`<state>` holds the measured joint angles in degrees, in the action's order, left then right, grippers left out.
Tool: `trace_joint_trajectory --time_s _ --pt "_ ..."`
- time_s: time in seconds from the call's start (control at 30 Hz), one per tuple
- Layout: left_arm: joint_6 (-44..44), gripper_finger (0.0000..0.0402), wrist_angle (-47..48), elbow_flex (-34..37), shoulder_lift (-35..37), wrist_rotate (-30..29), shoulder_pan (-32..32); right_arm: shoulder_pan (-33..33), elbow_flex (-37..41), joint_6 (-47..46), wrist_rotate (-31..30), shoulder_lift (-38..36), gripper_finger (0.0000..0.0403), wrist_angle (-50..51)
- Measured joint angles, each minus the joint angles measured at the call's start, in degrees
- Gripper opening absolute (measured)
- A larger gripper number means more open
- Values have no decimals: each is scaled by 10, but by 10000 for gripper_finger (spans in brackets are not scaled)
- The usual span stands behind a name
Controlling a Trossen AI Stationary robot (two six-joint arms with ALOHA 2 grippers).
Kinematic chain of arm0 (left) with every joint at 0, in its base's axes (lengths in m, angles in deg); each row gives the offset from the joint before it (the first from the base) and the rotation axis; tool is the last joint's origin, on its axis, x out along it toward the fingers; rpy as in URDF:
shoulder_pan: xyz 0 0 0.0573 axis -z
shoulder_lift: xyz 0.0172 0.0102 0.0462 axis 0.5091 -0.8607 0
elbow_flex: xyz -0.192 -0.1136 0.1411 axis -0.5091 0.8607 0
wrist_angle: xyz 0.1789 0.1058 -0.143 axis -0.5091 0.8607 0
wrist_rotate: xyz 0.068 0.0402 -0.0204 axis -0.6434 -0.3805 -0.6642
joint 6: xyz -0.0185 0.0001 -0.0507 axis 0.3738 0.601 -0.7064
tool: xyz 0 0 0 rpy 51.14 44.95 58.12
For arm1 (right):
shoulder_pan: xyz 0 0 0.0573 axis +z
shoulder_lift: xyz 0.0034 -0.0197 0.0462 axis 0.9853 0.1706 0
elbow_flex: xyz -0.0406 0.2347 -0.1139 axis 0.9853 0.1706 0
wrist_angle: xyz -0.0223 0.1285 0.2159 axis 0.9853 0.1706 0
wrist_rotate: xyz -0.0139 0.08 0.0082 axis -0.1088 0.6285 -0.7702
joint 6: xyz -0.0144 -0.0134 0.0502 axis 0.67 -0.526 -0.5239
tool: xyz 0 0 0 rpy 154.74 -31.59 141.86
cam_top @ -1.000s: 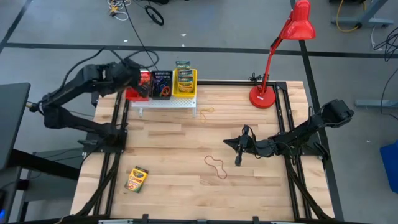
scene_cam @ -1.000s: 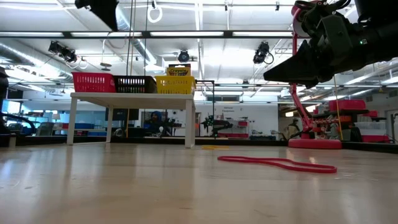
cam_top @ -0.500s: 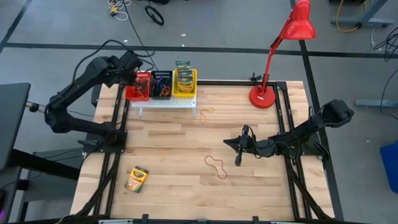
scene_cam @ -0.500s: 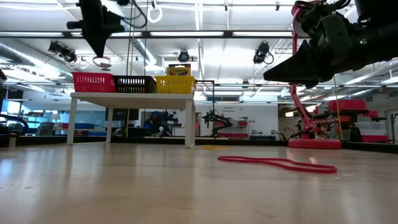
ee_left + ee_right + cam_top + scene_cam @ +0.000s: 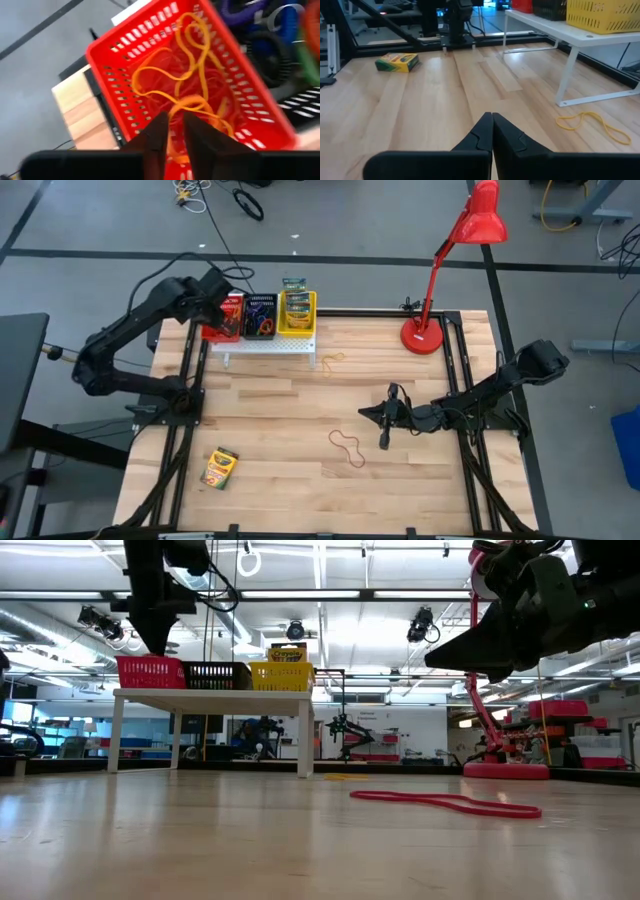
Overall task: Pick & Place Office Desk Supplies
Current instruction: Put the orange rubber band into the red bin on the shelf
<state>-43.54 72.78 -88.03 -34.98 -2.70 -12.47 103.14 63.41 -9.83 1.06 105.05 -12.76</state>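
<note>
Three small baskets sit in a row on the white perforated stand (image 5: 268, 345) at the upper left of the desk (image 5: 300, 410) in the high view: a red basket (image 5: 222, 320), a black basket (image 5: 260, 316) holding coloured elastic loops (image 5: 262, 312), and a yellow basket (image 5: 298, 313) with crayon boxes. The left end effector (image 5: 174, 131) hangs directly over the red basket, its fingers (image 5: 156, 135) parted only narrowly, with a loop of orange rubber band (image 5: 187, 102) lying between and just under the tips; whether it grips that band or has let go I cannot tell. The step in hand looks like dropping a band into the red basket, so the sensible way is to widen the fingers fully while centred over the basket, not near its wall, then lift straight up so no band snags on a fingertip and trails out. Other supplies are left on the desk: a reddish rubber band (image 5: 347, 448) at lower centre of the high view, a thinner yellowish band (image 5: 332, 360) just beside the stand's right leg, and a crayon box (image 5: 219, 467) at lower left. The right end effector (image 5: 382, 442) waits with fingers pressed together, near the reddish band at mid-right, well placed to take that one next. The red desk lamp (image 5: 455, 250) stands at upper right, clear of both arms.
</note>
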Motion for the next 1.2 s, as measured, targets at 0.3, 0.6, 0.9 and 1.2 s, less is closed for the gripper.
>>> trace_joint_trajectory --time_s 0.3,0.6,0.9,1.2 --pt "56 147 -23 0 25 -1 23 -2 0 0 0 0 5 -1" --pt "43 164 -9 -1 22 -61 18 -11 0 -8 2 0 5 1" --pt "67 264 -13 -1 11 -148 30 -11 0 -8 1 0 5 2" --pt "83 274 -41 -1 11 -252 116 -11 0 -8 1 0 5 3"
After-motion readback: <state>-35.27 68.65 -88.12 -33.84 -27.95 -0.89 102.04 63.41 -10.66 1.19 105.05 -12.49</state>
